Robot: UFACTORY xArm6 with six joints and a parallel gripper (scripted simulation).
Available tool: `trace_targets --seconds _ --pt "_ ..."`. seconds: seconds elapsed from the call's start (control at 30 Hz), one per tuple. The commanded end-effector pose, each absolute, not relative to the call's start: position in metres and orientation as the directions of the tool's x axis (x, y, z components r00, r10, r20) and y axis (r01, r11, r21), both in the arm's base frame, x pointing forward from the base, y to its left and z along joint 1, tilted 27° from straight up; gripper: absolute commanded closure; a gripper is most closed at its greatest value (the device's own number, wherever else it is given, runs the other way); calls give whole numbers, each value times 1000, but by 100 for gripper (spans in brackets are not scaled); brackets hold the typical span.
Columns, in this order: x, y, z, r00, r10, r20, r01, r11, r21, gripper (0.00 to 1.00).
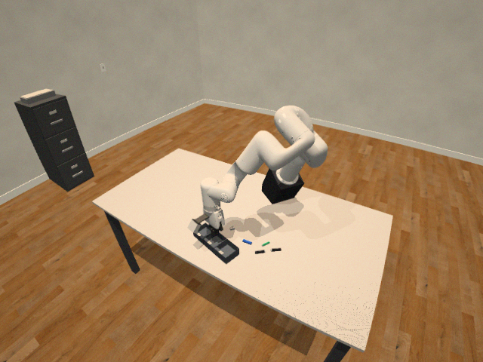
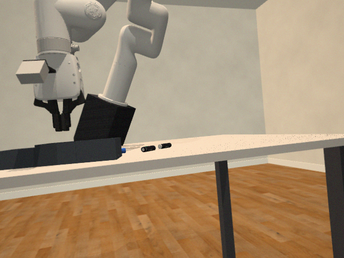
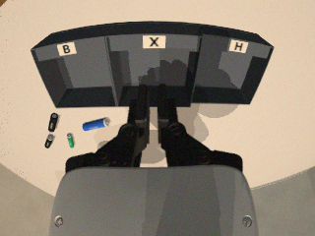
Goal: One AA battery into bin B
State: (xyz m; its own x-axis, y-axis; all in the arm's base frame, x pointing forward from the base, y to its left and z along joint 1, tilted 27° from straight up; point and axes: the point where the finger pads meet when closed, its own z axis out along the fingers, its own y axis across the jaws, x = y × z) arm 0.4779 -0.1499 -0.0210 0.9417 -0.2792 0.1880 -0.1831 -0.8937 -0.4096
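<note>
Two black AA batteries (image 1: 259, 252) (image 1: 276, 249) lie on the table right of the dark three-part bin row (image 1: 215, 243). In the wrist view they show at the lower left (image 3: 53, 118) (image 3: 49, 141). The row's compartments are labelled B (image 3: 66, 49), X (image 3: 154, 42) and H (image 3: 238, 46), and B is the end nearest the batteries. My gripper (image 3: 153, 97) (image 2: 61, 126) hangs above the middle X compartment, clear of the bin walls. Its fingers are shut with only a thin gap, and I see nothing between them.
A small blue cylinder (image 1: 247, 241) and a small green one (image 1: 266, 243) lie between the bin row and the batteries; they also show in the wrist view (image 3: 94, 124) (image 3: 70, 140). The arm's black base block (image 1: 281, 188) stands behind. The table's front edge runs close to the bin row.
</note>
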Motion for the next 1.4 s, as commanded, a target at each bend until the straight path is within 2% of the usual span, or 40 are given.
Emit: trace_targets --seconds 0.0,0.63,1.37 --pt "482 -147 -29 941 -279 190 -183 -894 -409 93" --pt "494 -131 -69 941 -279 190 -183 -894 -409 93" --pt "495 -130 -70 941 -279 190 -183 -894 -409 93"
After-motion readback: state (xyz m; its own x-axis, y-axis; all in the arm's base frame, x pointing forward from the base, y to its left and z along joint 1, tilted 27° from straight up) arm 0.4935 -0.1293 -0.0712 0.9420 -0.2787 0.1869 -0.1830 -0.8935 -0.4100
